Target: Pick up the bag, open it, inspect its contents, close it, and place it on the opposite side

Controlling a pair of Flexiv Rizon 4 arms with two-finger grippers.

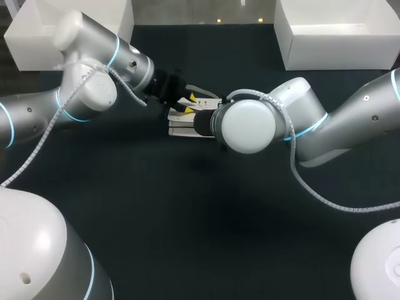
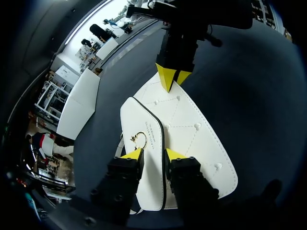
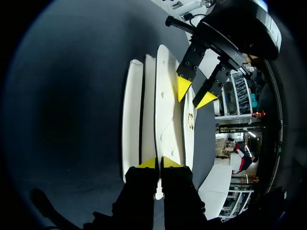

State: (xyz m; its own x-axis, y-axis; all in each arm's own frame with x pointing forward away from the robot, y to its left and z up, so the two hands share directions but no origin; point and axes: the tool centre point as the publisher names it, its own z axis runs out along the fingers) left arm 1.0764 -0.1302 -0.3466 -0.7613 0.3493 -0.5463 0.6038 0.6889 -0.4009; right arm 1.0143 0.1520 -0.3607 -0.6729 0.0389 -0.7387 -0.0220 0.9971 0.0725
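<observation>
- Bag (image 1: 187, 125): white, with quilted stitching and a black-trimmed flap. It sits near the middle of the dark counter (image 1: 187, 206), between the two grippers.
- In the right wrist view the bag (image 3: 165, 120) shows edge-on as several thin white panels side by side.
- In the left wrist view the bag (image 2: 192, 139) shows its broad stitched face. A small gold ring (image 2: 140, 140) hangs on the flap.
- Right gripper (image 3: 159, 163): its yellow tips are almost together, pinching the near end of one thin panel of the bag. From the left wrist view, this gripper (image 2: 173, 77) meets the bag's far corner.
- Left gripper (image 2: 154, 154): its fingers stand apart over the bag's face, one on each side of the flap's black edge and just beside the ring. They are not clamped on anything.
- The left arm comes in from the counter's left and the right arm from its right. Their wrists nearly meet above the bag.
- Two white open boxes (image 1: 331, 37) stand at the counter's far corners, well apart from the bag.
</observation>
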